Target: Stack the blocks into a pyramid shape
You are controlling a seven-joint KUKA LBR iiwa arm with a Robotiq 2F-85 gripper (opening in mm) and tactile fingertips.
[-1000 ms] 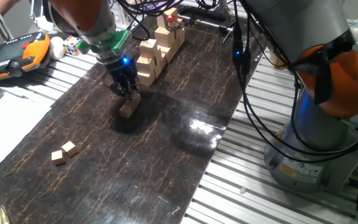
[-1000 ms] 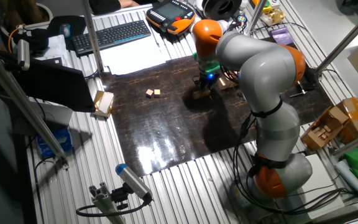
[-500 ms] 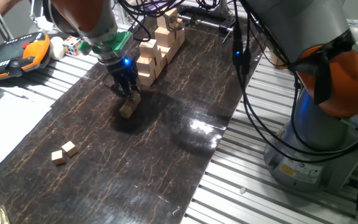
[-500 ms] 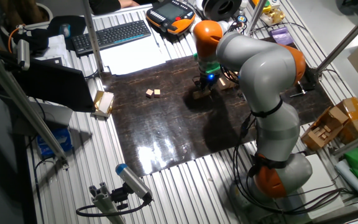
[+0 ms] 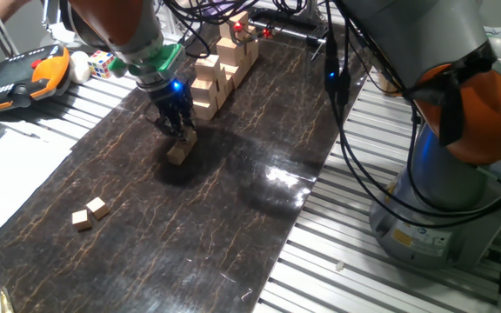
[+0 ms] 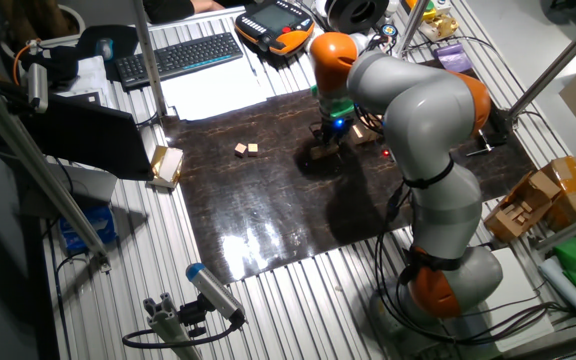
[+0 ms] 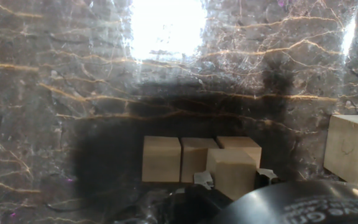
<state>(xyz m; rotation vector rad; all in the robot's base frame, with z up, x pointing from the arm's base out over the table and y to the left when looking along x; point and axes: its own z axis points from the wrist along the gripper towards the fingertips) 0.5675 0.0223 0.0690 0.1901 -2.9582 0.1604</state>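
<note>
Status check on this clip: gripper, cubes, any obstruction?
Gripper down on the small cube pile, fingers around the top cube. Three base cubes in a row. Two loose cubes apart. Larger block stack close behind.

Tan cubes (image 7: 194, 159) heaped, one atop; two loose (image 5: 89, 213) nearby.

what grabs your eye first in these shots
The big grey-and-orange arm bends over the dark marbled mat, its gripper down on a small heap of tan cubes mid-mat. Behind it rises a stepped stack of larger blocks, and two loose cubes lie near the mat's front corner.
</note>
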